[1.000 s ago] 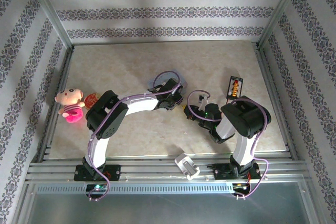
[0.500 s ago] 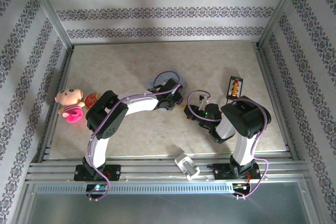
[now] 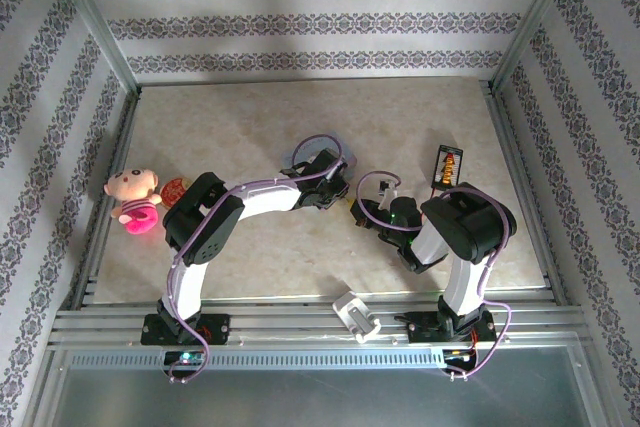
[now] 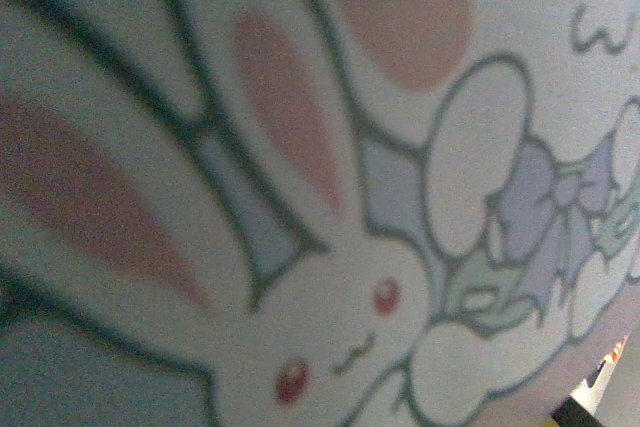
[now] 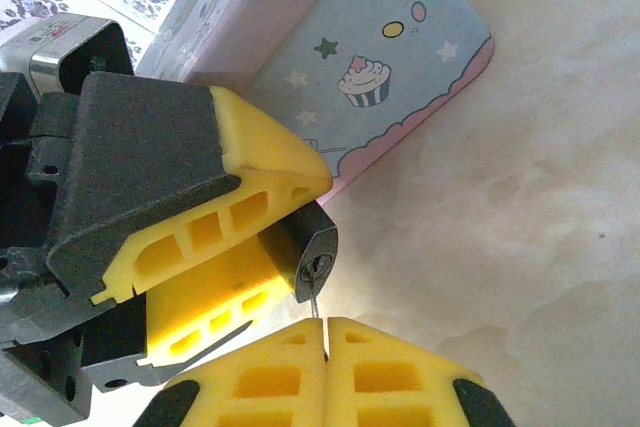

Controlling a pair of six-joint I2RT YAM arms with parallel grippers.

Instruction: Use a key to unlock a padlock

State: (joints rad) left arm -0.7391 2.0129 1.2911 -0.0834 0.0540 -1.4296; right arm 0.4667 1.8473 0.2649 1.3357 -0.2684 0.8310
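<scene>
I count two arms on my screens, the left arm (image 3: 265,197) and the right arm (image 3: 462,232), and two grippers, the left gripper (image 5: 300,234) and the right gripper (image 5: 325,333). Between them I make out one padlock (image 5: 314,249) and one key (image 5: 313,304), plus one pale blue cartoon tin (image 5: 370,57). My tally for the rest is one plush doll (image 3: 132,197), one small reddish item (image 3: 176,187), one white boxy piece (image 3: 356,315) and one black card carrying an orange object (image 3: 447,167).

Top cam looks down from behind the arm bases over the whole table (image 3: 250,127); both wrist cams sit super close (left's basically pressed up) on the tin (image 5: 400,57)
</scene>
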